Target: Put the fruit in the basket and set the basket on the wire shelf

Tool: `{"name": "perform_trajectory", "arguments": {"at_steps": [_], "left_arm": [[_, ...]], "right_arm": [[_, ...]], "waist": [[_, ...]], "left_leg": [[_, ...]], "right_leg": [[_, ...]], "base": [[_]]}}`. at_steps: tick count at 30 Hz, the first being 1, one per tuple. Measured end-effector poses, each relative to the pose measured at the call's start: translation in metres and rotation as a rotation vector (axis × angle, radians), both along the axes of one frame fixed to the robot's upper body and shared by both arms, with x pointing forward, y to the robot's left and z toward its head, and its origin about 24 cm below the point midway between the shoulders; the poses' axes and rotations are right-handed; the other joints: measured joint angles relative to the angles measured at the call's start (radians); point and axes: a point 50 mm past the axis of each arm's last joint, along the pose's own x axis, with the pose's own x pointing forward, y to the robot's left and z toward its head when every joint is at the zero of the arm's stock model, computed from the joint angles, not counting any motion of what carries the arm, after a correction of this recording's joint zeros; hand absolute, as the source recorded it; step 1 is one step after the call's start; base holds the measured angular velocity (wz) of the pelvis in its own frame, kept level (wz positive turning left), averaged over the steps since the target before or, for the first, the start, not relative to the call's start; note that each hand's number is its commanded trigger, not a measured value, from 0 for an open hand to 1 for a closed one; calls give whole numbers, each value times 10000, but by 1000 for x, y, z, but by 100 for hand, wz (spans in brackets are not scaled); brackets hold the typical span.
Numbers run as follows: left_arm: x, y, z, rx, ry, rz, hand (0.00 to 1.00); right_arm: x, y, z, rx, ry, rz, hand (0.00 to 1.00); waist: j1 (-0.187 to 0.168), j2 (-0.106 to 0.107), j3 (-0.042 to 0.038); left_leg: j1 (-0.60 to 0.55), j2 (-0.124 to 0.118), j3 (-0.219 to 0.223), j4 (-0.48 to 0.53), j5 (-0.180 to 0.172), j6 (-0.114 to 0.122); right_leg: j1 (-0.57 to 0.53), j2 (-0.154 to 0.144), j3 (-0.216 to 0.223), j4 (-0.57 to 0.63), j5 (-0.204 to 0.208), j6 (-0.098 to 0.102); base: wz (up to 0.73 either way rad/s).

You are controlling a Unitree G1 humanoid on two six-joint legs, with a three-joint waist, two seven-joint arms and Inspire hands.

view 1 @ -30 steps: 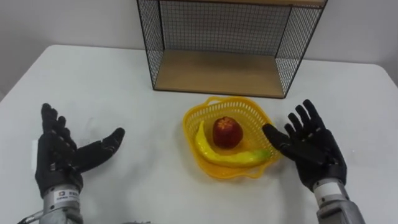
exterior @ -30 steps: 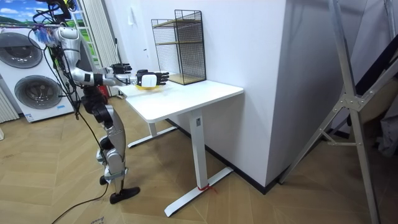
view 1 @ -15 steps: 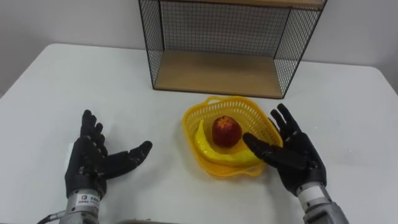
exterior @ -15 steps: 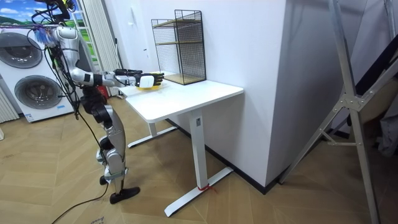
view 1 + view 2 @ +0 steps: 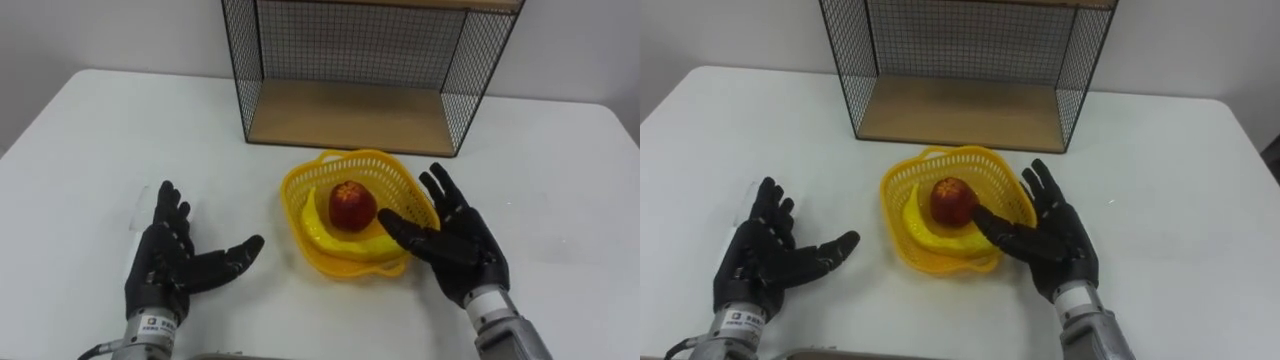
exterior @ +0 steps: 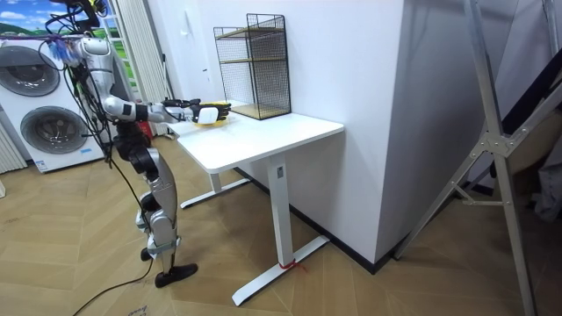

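Standing at the white counter [image 5: 120,130], I face the wire shelf [image 5: 350,118] at its far side, a black mesh frame whose lower wooden board lies bare. The yellow basket [image 5: 296,185] sits on the counter between the shelf and me, near the shelf's open front.

My right hand [image 5: 462,252] is at the basket's right side. Its fingers are straight and spread and the thumb reaches across the near rim, but it grips nothing. My left hand [image 5: 165,265] hovers over the counter well apart from the basket, on its left. Its palm is turned inward and its fingers are likewise straight and empty.

Inside the basket the banana [image 5: 318,228] curves along the near wall. The red apple [image 5: 352,204] rests against it.

I judge the first half of the task done, since all the fruit I can see is in the basket and none lies loose on the counter. The second half is not yet begun. The basket is on the counter, and my hands would need to come in on both sides of it, lift it and set it on the shelf's lower board.

By count there is one counter, one wire shelf, one basket, my two hands, and two pieces of fruit: one banana and one apple.
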Motion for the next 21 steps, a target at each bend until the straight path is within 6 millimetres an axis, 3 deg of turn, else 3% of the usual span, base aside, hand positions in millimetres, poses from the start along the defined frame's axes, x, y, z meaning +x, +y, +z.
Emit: {"name": "perform_trajectory", "arguments": {"at_steps": [21], "left_arm": [[0,-4,0,-36,-56,-163,0]], "right_arm": [[-2,18,-5,104,104,926,0]], "waist": [[-25,86,-21]], "left_leg": [[-81,-7,37,-4,4,5]], "right_leg": [[-65,-12,16,12,0,1]], "base": [[0]]}}
